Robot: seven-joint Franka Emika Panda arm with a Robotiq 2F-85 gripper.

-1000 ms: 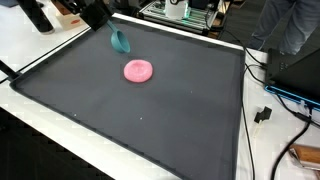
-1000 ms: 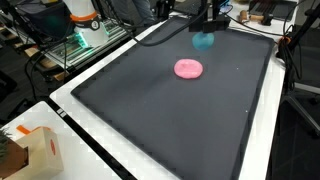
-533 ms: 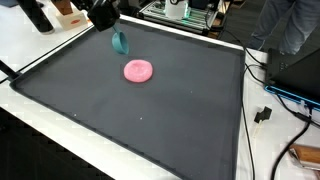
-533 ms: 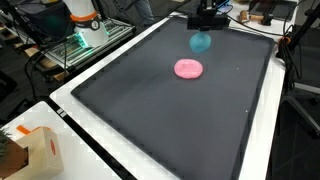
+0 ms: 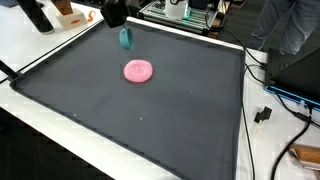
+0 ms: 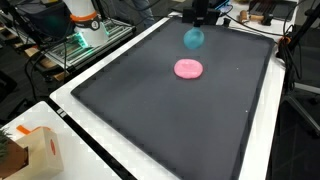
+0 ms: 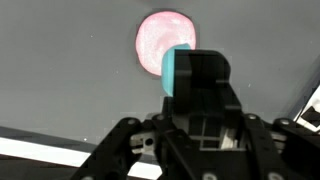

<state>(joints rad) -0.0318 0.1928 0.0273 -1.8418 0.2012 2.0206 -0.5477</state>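
1. The teal piece (image 5: 126,39) is hanging under the gripper (image 5: 122,28) over the far end of the dark mat (image 5: 150,120). It looks clear of the surface. It is blurring in both exterior views, so whether it is a cup or a disc cannot be told.
2. The gripper is pinching the teal piece. In the wrist view a black finger (image 7: 205,80) is pressing flat against its side, and a strip of teal is sticking out beside that finger. The opposing finger is hiding behind the piece. Holding it by the edge is probably why it is dangling edge-on instead of sitting level.
3. The pink disc (image 5: 138,70) is lying flat on the mat, near the teal piece but apart from it, with nothing touching it. In the wrist view it is showing just past the teal edge, so the wrist is pointing roughly over that spot.
4. The mat is covering most of the white table (image 5: 60,130), leaving only a pale border showing around it. It is probably acting as a plain, non-slip work surface.
5. Further out, a cardboard box (image 6: 25,150) is sitting at a table corner, well apart from the gripper. Cables (image 5: 262,115) are trailing along the white strip beside the mat, outside the work area.
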